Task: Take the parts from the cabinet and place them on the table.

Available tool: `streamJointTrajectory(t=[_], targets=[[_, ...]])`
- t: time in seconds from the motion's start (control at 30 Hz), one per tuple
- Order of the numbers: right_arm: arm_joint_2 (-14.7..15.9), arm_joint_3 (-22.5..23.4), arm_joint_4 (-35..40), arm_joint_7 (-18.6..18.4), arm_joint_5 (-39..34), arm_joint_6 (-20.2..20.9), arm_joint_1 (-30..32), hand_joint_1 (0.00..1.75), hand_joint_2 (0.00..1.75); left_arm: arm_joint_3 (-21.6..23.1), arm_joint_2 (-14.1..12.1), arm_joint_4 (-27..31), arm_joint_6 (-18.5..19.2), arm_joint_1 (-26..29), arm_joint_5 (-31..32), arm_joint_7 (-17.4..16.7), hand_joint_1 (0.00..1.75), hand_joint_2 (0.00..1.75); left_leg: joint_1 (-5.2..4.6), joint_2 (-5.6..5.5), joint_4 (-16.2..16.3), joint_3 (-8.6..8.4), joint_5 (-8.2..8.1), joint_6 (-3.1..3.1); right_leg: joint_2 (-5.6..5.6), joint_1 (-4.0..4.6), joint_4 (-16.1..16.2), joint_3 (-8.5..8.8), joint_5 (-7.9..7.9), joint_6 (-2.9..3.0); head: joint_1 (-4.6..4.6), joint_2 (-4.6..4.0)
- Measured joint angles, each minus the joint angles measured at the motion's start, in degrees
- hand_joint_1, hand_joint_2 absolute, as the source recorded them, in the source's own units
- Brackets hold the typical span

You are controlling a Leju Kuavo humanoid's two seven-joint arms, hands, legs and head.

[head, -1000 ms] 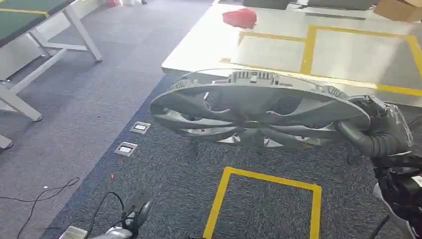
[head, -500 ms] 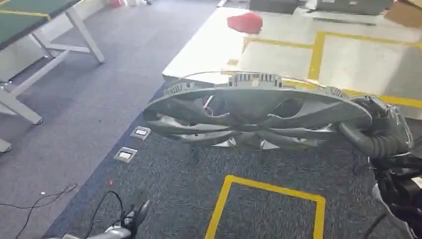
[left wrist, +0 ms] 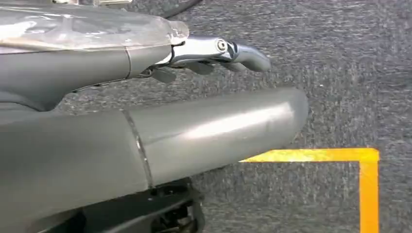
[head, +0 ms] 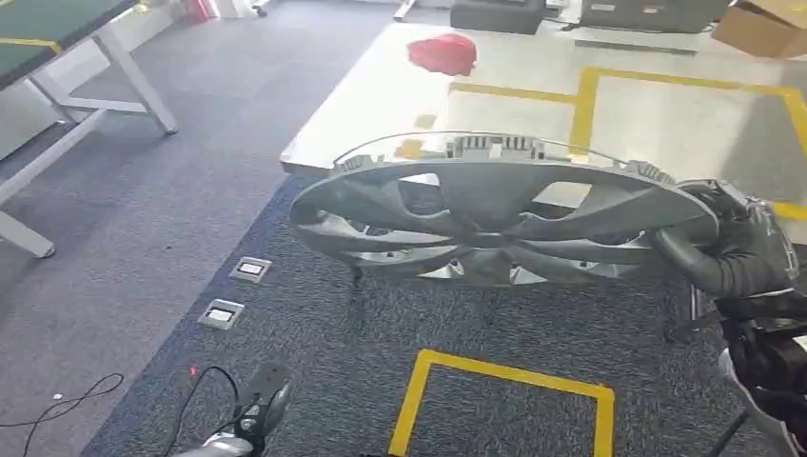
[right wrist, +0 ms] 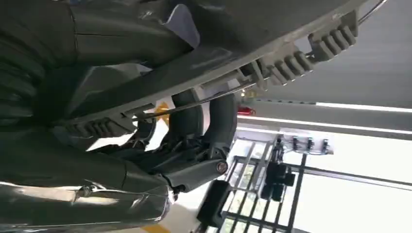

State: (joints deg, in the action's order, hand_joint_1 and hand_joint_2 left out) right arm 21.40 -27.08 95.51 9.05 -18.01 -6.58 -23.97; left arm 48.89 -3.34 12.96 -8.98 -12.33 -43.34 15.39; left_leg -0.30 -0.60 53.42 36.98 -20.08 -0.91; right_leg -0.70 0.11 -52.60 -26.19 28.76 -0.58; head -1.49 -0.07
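Hubcap (head: pixel 495 217) is up in the air, pretty much flat, with the right hand (head: pixel 738 249) gripping its rim on the right side. It hangs over the grey carpet (head: pixel 314 352), right at the near edge of the white table (head: pixel 381 95). Left hand (left wrist: pixel 214 51) hangs low, fingers loosely apart, holding nothing.

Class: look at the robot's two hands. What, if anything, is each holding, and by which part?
The right hand holds the grey wheel cover by its rim, at the edge on the robot's right. The left hand holds nothing and hangs over the carpet.
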Motion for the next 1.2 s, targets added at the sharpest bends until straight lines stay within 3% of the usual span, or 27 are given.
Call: streamJointTrajectory(t=[0.03,0.07,0.1,0.13,0.17,0.23,0.27,0.3,0.33,0.37,0.4,0.43,0.47,0.5,0.57,0.63,0.67,0.73,0.77,0.8,0.83,0.87,0.93,1.0,1.1,1.13,1.2], targets=[[0.0,0.0,0.0,0.0,0.0,0.0,0.0,1.75,1.75,0.0,0.0,0.0,0.0,0.0,0.1,0.0,0.0,0.0,0.16,0.06,-0.2,-0.26,-0.18,-0.25,-0.14,-0.03,-0.1,1.3,-0.4,-0.26,-0.11,0.0],[0.1,0.1,0.0,0.0,0.0,0.0,0.1,1.75,1.75,0.0,0.1,0.0,0.2,-0.2,0.2,0.0,0.0,0.0,0.46,0.13,-0.4,-1.0,-0.16,-0.58,-0.18,0.31,-0.1,1.46,-0.23,-0.5,-0.13,0.0],[0.2,0.5,0.1,-0.2,0.0,-0.2,0.0,1.75,1.75,0.0,0.2,0.0,0.3,-0.2,0.2,0.0,0.0,0.0,0.55,0.01,-0.6,-1.83,-0.43,-0.96,0.24,0.03,-1.4,0.69,0.34,-0.59,0.09,0.0],[0.3,0.7,0.2,-0.2,0.0,-0.2,-0.1,1.75,1.75,0.0,0.2,0.0,0.3,-0.2,0.3,0.0,0.0,0.0,0.56,0.01,-0.6,-2.49,-0.86,-1.36,0.29,-0.08,-4.8,-0.64,0.81,-0.94,0.24,0.0],[0.3,0.9,0.2,-0.3,0.0,-0.4,0.0,1.75,1.75,0.0,0.1,0.0,0.3,-0.3,0.3,0.0,0.0,0.0,0.55,0.02,-0.5,-2.96,-1.37,-1.56,0.32,-0.15,-9.6,-3.29,1.9,-1.31,0.24,0.0],[0.3,0.9,0.2,-0.5,0.0,-0.5,0.1,1.75,1.75,0.0,0.1,0.0,0.3,-0.3,0.4,0.0,0.0,0.0,0.51,0.01,-0.5,-3.94,-2.44,-1.63,0.33,-0.24,-17.7,-8.83,5.76,-1.78,0.26,0.0],[0.3,1.0,0.1,-0.5,0.0,-0.5,0.2,1.75,1.75,0.0,0.2,0.0,0.4,-0.3,0.4,0.0,0.0,0.0,0.51,-0.06,-0.5,-4.64,-3.02,-1.61,0.33,-0.27,-19.1,-10.52,7.29,-1.91,0.29,0.0],[0.3,1.1,0.1,-0.8,0.0,-0.5,0.4,1.75,1.75,0.0,0.2,0.0,0.4,-0.2,0.4,0.0,0.0,0.0,0.51,-0.2,-0.5,-5.58,-3.7,-1.6,0.34,-0.32,-18.2,-11.1,7.27,-1.98,0.29,0.0],[0.3,1.1,0.1,-0.9,0.0,-0.5,0.4,1.75,1.75,0.0,0.2,0.0,0.3,-0.2,0.4,0.0,0.0,0.0,0.51,-0.34,-0.5,-6.62,-4.46,-1.53,0.35,-0.35,-15.1,-10.79,5.62,-1.85,0.33,0.0],[0.3,1.2,0.1,-1.0,0.0,-0.6,0.4,1.75,1.75,0.0,0.2,0.0,0.3,-0.2,0.4,0.0,0.0,0.0,0.51,-0.4,-0.5,-7.7,-5.22,-1.42,0.34,-0.32,-10.5,-9.94,2.28,-1.6,0.39,0.0],[0.3,1.3,0.1,-1.0,0.0,-0.6,0.4,1.75,1.75,0.0,0.3,0.0,0.3,-0.2,0.4,0.0,0.0,0.0,0.48,-0.42,-0.5,-8.78,-6.04,-1.26,0.34,-0.28,-5.4,-8.93,-2.49,-1.3,0.42,0.0],[0.3,1.3,0.0,-1.0,-0.2,-0.6,0.4,1.75,1.75,0.0,0.3,0.0,0.3,-0.2,0.4,0.0,0.0,0.0,0.45,-0.42,-0.6,-9.33,-6.81,-1.06,0.36,-0.24,-1.1,-8.66,-8.21,-0.88,0.46,0.0],[0.3,1.4,-0.1,-1.0,-0.2,-0.7,0.4,1.75,1.75,0.0,0.3,0.0,0.3,-0.2,0.4,-0.1,0.0,0.0,0.31,-0.47,-0.4,-9.98,-7.14,-0.85,0.51,0.11,-1.2,-8.84,-7.19,-0.53,0.42,0.0],[0.3,1.3,-0.1,-1.1,-0.2,-0.8,0.3,1.75,1.75,0.0,0.3,0.0,0.3,-0.4,0.4,-0.1,0.0,0.0,0.31,-0.53,-0.5,-9.39,-7.27,-0.51,0.44,0.31,-1.1,-7.53,-7.07,0.07,0.64,0.0],[0.3,1.4,0.0,-1.1,-0.2,-1.0,0.3,1.75,1.75,0.0,0.3,0.0,0.3,-0.4,0.3,-0.2,0.0,0.0,0.14,-0.44,0.1,-9.56,-7.35,-0.16,0.4,0.22,-1.0,-7.62,-6.91,0.71,0.31,0.0],[0.4,1.5,0.0,-1.1,-0.2,-1.0,0.2,1.75,1.75,0.0,0.3,0.0,0.3,-0.4,0.2,-0.2,0.0,0.0,0.28,-0.09,4.7,-7.38,-6.98,0.27,0.45,-0.19,-0.3,-6.2,-6.4,1.13,0.2,0.0],[0.4,1.5,0.0,-1.1,-0.2,-1.0,0.2,1.75,1.75,0.0,0.3,0.0,0.3,-0.5,0.1,-0.2,0.0,0.0,0.38,0.08,9.2,-4.44,-7.66,0.61,0.46,-0.22,-0.2,-5.9,-6.03,1.46,0.04,0.0],[0.4,1.4,0.0,-1.1,-0.2,-1.1,0.2,1.75,1.75,0.0,0.3,0.0,0.3,-0.3,0.0,-0.2,0.0,0.0,0.56,0.1,17.2,1.71,-11.55,1.18,0.42,-0.22,-0.2,-5.2,-5.1,1.55,0.0,0.0],[0.4,1.4,0.0,-1.1,-0.2,-1.1,0.2,1.75,1.75,0.0,0.3,0.0,0.3,-0.2,0.0,-0.2,0.0,0.0,0.58,0.1,19.2,3.76,-13.14,1.28,0.36,-0.22,-0.3,-4.66,-4.61,1.56,-0.07,0.0],[0.4,1.3,0.0,-1.1,-0.2,-1.1,0.3,1.75,1.75,0.0,0.3,0.0,0.3,-0.1,-0.1,-0.2,0.0,0.0,0.6,0.11,18.9,4.75,-13.19,1.28,0.31,-0.23,-0.3,-3.9,-4.02,1.51,-0.22,0.0],[0.4,1.3,-0.1,-1.2,-0.2,-1.1,0.3,1.75,1.75,0.0,0.3,0.0,0.3,0.0,-0.1,-0.2,0.0,0.0,0.6,0.14,16.5,4.51,-11.56,1.21,0.31,-0.22,-0.3,-3.07,-3.41,1.45,-0.26,0.0],[0.4,1.3,-0.1,-1.2,-0.2,-1.1,0.3,1.75,1.75,0.0,0.3,0.0,0.3,0.0,-0.1,-0.2,0.0,0.0,0.6,0.15,12.2,3.41,-8.5,1.03,0.31,-0.22,-0.3,-2.23,-2.76,1.37,-0.26,0.0],[0.4,1.3,-0.1,-1.2,-0.2,-1.1,0.2,1.75,1.75,0.0,0.2,0.0,0.3,0.1,-0.1,-0.2,0.0,0.0,0.53,0.22,1.8,0.32,0.03,0.33,0.4,-0.21,-0.2,-0.81,-1.36,0.92,-0.35,0.0],[0.4,1.3,-0.2,-1.2,-0.2,-1.1,-0.1,1.75,1.75,0.0,0.2,0.0,0.3,0.1,-0.1,-0.1,0.0,0.0,0.05,0.19,0.6,0.05,-0.61,-0.15,0.19,0.1,-0.3,-0.4,-0.27,0.25,-0.11,0.0],[0.4,1.3,-0.2,-1.2,-0.2,-1.0,-0.2,1.75,1.75,0.0,0.4,0.0,0.3,-0.1,-0.1,0.0,0.0,0.0,0.33,0.09,0.3,-0.96,-0.88,-1.06,0.17,0.09,-0.9,0.51,0.07,-0.36,-0.06,0.0],[0.4,1.4,-0.2,-1.2,-0.2,-1.0,-0.2,1.75,1.75,0.0,0.4,0.0,0.3,0.0,-0.1,0.0,0.0,0.0,0.45,0.05,-0.1,-1.73,-1.2,-1.31,0.38,-0.13,-3.1,-0.74,0.39,-0.52,0.0,0.0],[0.4,1.3,-0.2,-1.1,-0.2,-1.1,-0.3,1.75,1.75,0.0,0.3,0.0,0.3,-0.1,0.0,0.0,0.0,0.0,0.48,0.05,-0.1,-2.79,-2.09,-1.73,0.42,-0.23,-12.6,-5.64,2.72,-1.2,0.2,0.0]])
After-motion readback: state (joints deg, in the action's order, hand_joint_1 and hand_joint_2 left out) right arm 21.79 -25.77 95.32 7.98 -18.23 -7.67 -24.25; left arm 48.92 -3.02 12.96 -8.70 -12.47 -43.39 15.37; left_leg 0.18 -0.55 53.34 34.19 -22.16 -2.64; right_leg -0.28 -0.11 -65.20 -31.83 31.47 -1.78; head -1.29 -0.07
